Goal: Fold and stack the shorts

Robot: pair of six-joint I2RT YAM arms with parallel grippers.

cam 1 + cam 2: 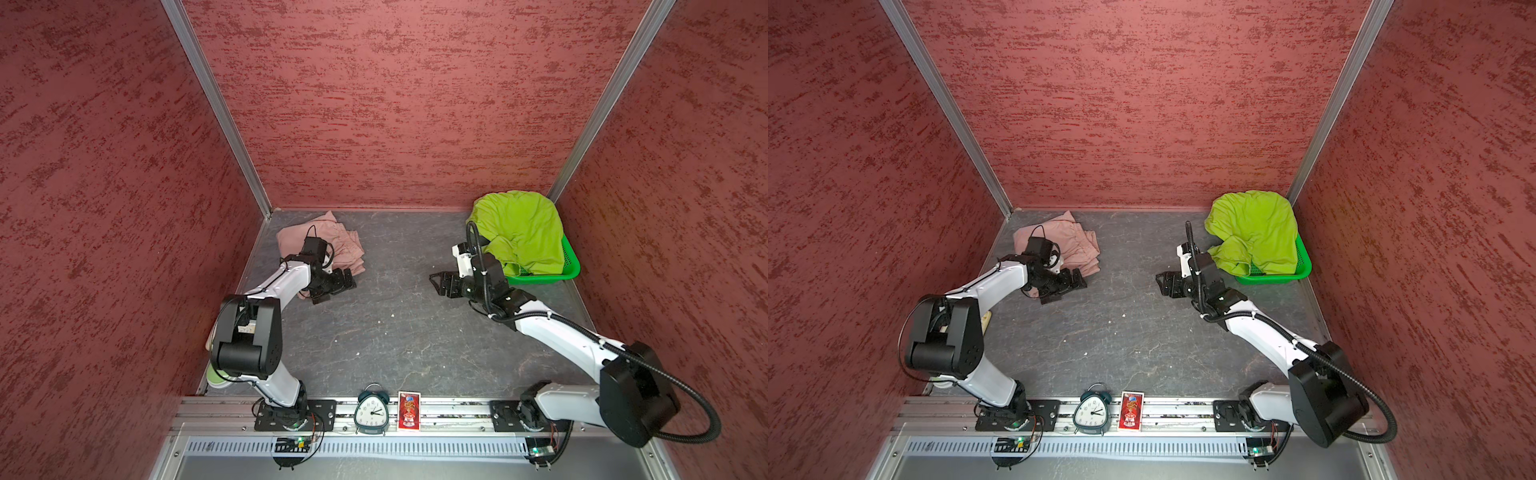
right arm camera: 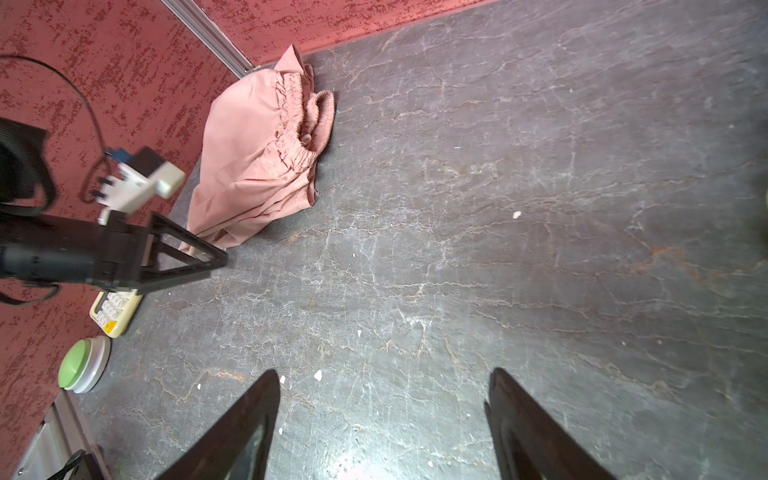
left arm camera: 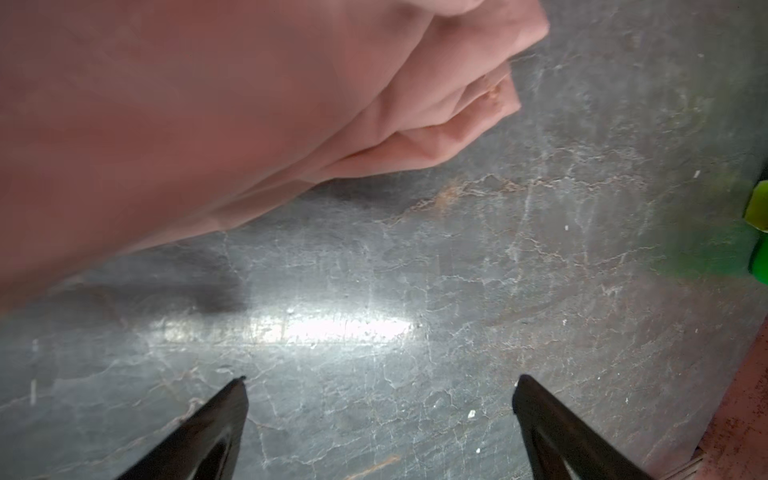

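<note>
The pink shorts (image 2: 257,166) showed thin, matt cloth, softly creased and gathered at the waistband. The lime shorts (image 1: 523,232) looked smooth and slightly lustrous against a glossy green plastic basket (image 1: 548,277). The table (image 1: 395,324) was dark, stone-like and veined, with a dull sheen. The walls (image 1: 395,104) were rough, mottled red, and the posts (image 1: 217,104) brushed metal.

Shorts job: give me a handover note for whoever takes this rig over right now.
The left gripper is open and empty, just off the near edge of the pink shorts.
The right gripper is open and empty, over bare table beside the basket.
Done: the pink shorts lie roughly folded by the far left corner.
The lime green shorts are unfolded, heaped over the basket.
Remaining: fold the green pair, stack both.
</note>
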